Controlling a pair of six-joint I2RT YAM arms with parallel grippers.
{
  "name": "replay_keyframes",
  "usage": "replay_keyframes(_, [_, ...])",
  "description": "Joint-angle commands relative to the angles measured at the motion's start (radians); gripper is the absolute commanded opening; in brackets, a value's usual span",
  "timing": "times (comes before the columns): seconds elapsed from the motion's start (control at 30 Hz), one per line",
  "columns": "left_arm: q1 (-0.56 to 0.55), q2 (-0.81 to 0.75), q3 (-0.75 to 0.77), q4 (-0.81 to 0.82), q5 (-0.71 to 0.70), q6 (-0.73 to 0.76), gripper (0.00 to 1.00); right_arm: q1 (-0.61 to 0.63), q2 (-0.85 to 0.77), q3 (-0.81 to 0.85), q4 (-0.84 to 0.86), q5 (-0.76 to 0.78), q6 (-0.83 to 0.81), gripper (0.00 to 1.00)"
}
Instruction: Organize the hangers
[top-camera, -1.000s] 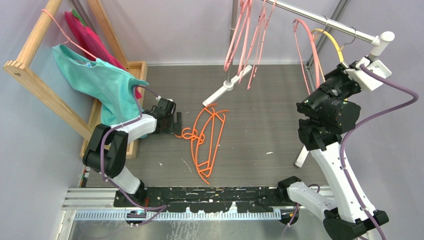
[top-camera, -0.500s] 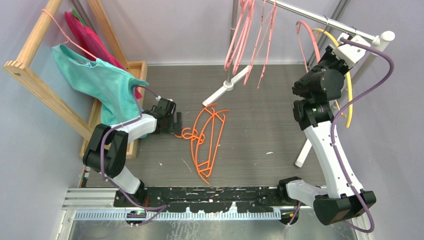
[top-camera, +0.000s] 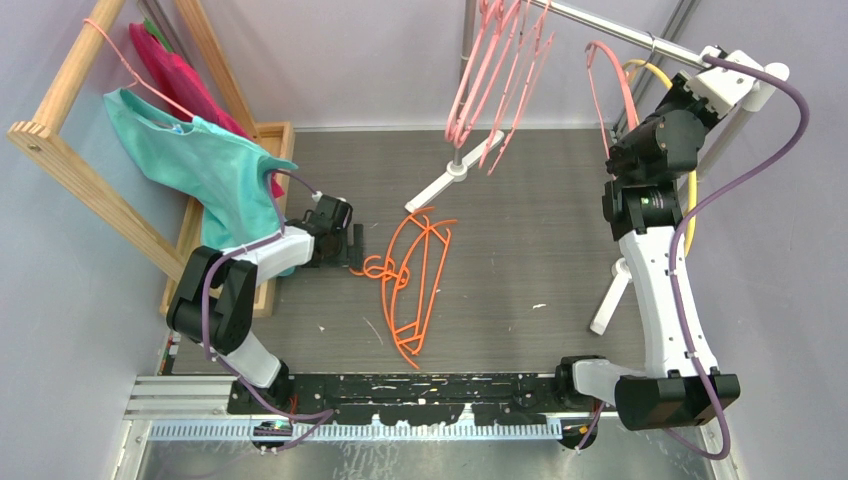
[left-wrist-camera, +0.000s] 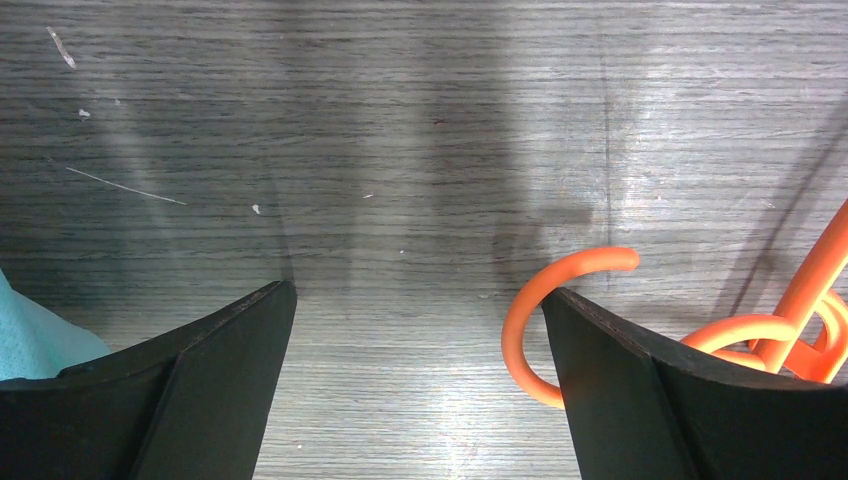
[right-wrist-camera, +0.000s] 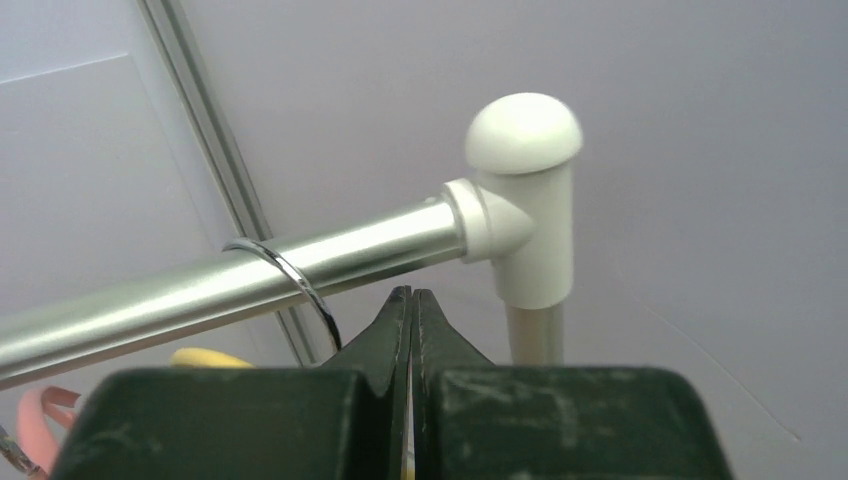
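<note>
Up high, the right tool (right-wrist-camera: 411, 295) was pinched shut below the rail (right-wrist-camera: 200, 290), while the left tool (left-wrist-camera: 415, 290) gaped wide low over the bench (top-camera: 520, 250).
Nothing showed between the right tool's closed tips, which sat just beside a thin metal hook (right-wrist-camera: 290, 275) looped over the rail, near its white end cap (right-wrist-camera: 523, 135). A yellow hanger (top-camera: 690, 205) and pink hangers (top-camera: 490, 70) hung from that rail. Tangled orange hangers (top-camera: 415, 280) lay on the bench, one orange hook curling inside the left tool's gap, close to one finger.
</note>
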Motion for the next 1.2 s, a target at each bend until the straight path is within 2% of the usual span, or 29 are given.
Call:
replay_keyframes(0.0, [-0.003,-0.004,0.025,-0.012,-0.030,0.001,0.98,-0.023,0.031,0.054,-0.073,-0.120,0.076,0.01])
replay_keyframes(0.47, [-0.003,-0.003,0.025,-0.009,-0.029,0.002,0.98,-0.026,0.045,0.064,-0.222,-0.467,0.223,0.01])
replay_keyframes(0.97, [-0.004,-0.023,0.021,0.001,-0.047,0.011,0.98,-0.023,0.176,0.172,-0.247,-0.729,0.342,0.01])
replay_keyframes(1.07, [-0.004,-0.025,0.021,0.003,-0.046,0.014,0.98,0.004,0.200,0.193,-0.255,-0.761,0.365,0.01])
replay_keyframes(1.17, [-0.004,-0.028,0.020,0.010,-0.046,0.015,0.98,0.099,0.231,0.224,-0.258,-0.724,0.302,0.01])
